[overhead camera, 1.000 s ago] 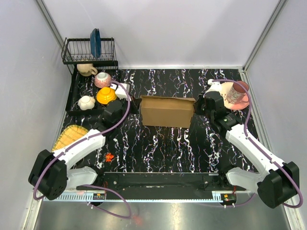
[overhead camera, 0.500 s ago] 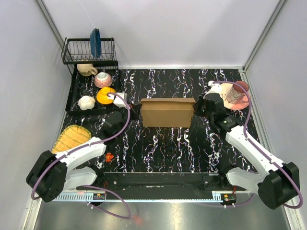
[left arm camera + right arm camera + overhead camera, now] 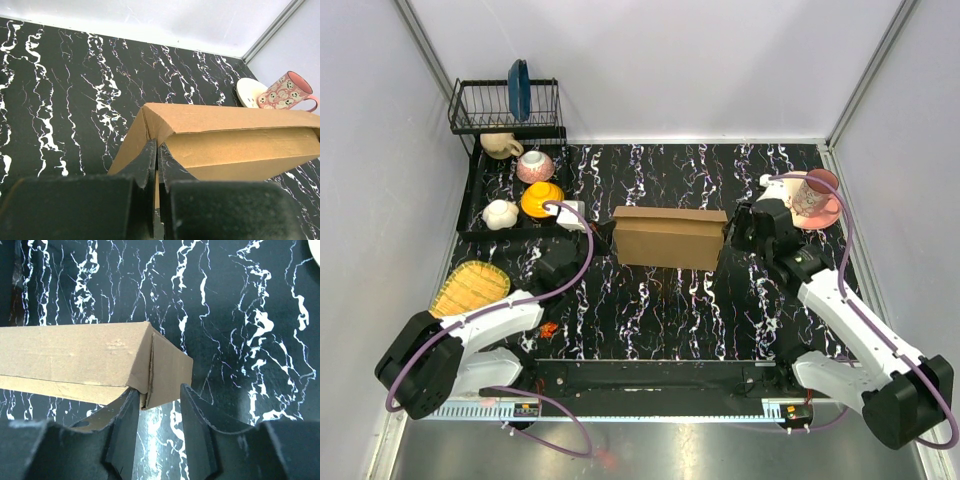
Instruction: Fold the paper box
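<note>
- Left gripper (image 3: 157,150): fingers pressed together, tip right at the left end of the paper box (image 3: 668,240).
- Right gripper (image 3: 157,396): narrowly parted, box's right end flap between the fingers, not clamped.
- Paper box: brown, folded up, mid-table (image 3: 650,310), between both grippers.
- Pink mug (image 3: 812,193) far right; dish rack (image 3: 505,108) far left.

No text, brand or number can be read anywhere. The paper box (image 3: 235,150) is seen plain; on the pink mug (image 3: 286,92) beyond it, only small face-like figures are seemingly printed.
</note>
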Action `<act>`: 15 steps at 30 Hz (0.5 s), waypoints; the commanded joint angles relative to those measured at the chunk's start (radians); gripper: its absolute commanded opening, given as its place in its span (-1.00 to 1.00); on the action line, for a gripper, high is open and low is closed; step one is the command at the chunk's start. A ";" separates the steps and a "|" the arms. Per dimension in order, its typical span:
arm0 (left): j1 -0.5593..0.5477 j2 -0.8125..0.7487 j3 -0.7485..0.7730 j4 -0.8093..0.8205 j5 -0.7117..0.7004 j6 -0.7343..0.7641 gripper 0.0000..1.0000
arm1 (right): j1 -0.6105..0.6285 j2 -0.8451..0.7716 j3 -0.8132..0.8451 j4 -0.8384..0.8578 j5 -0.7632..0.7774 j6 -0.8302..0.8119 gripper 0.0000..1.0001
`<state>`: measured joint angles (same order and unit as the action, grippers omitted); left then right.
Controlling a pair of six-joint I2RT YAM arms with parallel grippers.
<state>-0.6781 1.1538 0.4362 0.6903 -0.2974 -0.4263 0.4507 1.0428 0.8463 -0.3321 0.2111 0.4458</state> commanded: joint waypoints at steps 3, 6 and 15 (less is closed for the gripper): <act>-0.005 0.015 -0.001 -0.112 -0.028 0.024 -1.00 | -0.001 -0.081 0.108 -0.139 -0.010 -0.036 -0.03; -0.005 0.015 0.007 -0.121 -0.029 0.024 -1.00 | -0.001 -0.107 0.160 -0.145 -0.027 -0.042 0.00; -0.006 -0.006 0.032 -0.144 -0.016 0.027 -1.00 | 0.000 -0.041 0.194 0.036 -0.068 -0.055 -0.55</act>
<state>-0.6792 1.1526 0.4511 0.6598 -0.3046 -0.4168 0.4507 0.9318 1.0088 -0.4057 0.1734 0.4091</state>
